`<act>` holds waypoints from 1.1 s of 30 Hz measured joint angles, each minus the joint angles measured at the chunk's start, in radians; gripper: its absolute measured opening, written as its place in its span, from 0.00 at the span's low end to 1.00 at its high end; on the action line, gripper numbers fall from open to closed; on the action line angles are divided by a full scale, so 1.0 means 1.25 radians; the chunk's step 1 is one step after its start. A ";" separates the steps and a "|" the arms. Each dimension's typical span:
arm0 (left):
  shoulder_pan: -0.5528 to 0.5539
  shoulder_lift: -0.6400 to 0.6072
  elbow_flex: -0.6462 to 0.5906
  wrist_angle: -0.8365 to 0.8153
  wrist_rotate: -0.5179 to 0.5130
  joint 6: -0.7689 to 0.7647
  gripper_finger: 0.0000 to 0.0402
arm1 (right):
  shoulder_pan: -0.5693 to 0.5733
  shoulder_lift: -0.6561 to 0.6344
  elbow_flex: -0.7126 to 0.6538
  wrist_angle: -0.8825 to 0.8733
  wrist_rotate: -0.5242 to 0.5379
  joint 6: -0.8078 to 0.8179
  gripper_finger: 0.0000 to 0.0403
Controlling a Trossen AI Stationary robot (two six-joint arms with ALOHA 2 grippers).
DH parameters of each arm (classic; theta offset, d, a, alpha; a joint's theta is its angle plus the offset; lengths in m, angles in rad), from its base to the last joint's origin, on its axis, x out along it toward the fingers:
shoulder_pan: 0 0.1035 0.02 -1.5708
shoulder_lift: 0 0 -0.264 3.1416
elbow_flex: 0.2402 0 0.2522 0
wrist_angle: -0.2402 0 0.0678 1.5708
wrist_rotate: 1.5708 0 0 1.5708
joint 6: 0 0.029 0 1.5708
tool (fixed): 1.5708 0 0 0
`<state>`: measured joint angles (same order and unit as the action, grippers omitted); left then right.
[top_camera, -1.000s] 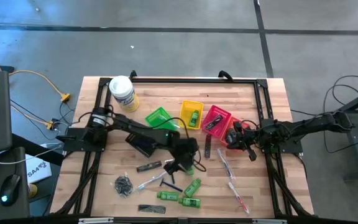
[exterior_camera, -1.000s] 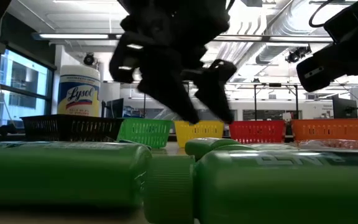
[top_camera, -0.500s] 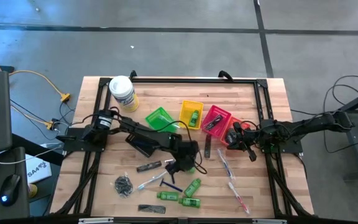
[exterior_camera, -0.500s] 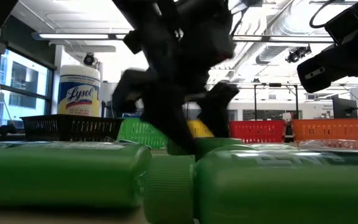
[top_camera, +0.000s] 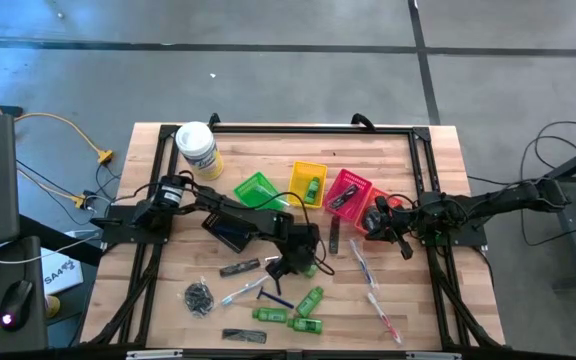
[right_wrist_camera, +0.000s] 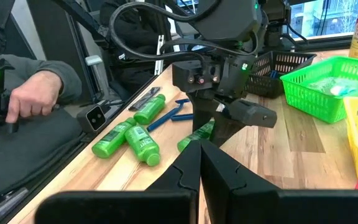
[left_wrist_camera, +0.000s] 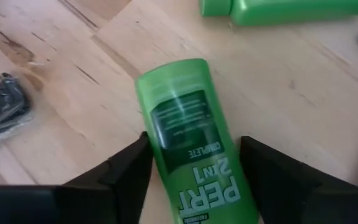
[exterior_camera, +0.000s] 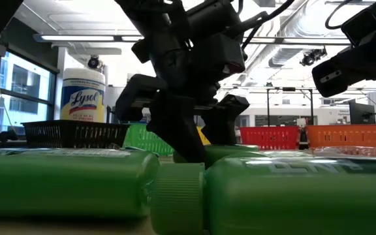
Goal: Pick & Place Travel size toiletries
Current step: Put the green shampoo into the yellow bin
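Note:
Travel size toiletries lie scattered on the wooden table. A green bottle [left_wrist_camera: 188,143] lies flat near the table's middle, and my left gripper [left_wrist_camera: 193,141] is down over it, open, one finger on each long side. In the high view my left gripper [top_camera: 303,266] is just right of a black comb [top_camera: 240,267]. More green bottles [top_camera: 306,325], a razor [top_camera: 273,297], toothbrushes [top_camera: 383,312] and a mesh bundle [top_camera: 199,298] lie nearer the front edge. My right gripper [right_wrist_camera: 201,152] waits shut by the red basket [top_camera: 380,212]. My left gripper stands slanting down over the bottle's lower body [left_wrist_camera: 166,155], its fingers lying along the two long sides. One finger [left_wrist_camera: 132,168] is right at the bottle's edge; whether it touches I cannot tell. The other finger [left_wrist_camera: 260,171] stands apart. The bottle lies flat on the table.
A row of small baskets stands behind: black [top_camera: 230,232], green [top_camera: 256,190], yellow [top_camera: 308,183] with a green bottle inside, pink [top_camera: 346,190]. A white-lidded tub [top_camera: 198,148] stands at the far left. A person's hand [right_wrist_camera: 36,99] rests beyond the table's front edge.
My left gripper has come down toward the table, and its fingers now stand on either side of the green bottle. The bottle has not moved.

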<state>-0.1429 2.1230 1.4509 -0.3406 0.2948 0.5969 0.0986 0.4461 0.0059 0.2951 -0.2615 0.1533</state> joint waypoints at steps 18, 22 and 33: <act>0.019 -0.192 -0.016 -0.103 0.009 -0.058 0.31 | 0.000 0.000 0.000 0.000 -0.001 0.000 0.00; 0.043 -0.324 -0.071 -0.107 0.017 -0.091 0.30 | 0.000 0.001 0.000 -0.004 -0.001 0.000 0.01; 0.141 -0.811 -0.487 0.160 0.022 -0.240 0.30 | 0.000 0.009 0.000 -0.006 -0.002 0.000 0.00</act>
<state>0.0331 1.1092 0.8419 -0.1403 0.3228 0.2969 0.0986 0.4575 0.0059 0.2875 -0.2642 0.1528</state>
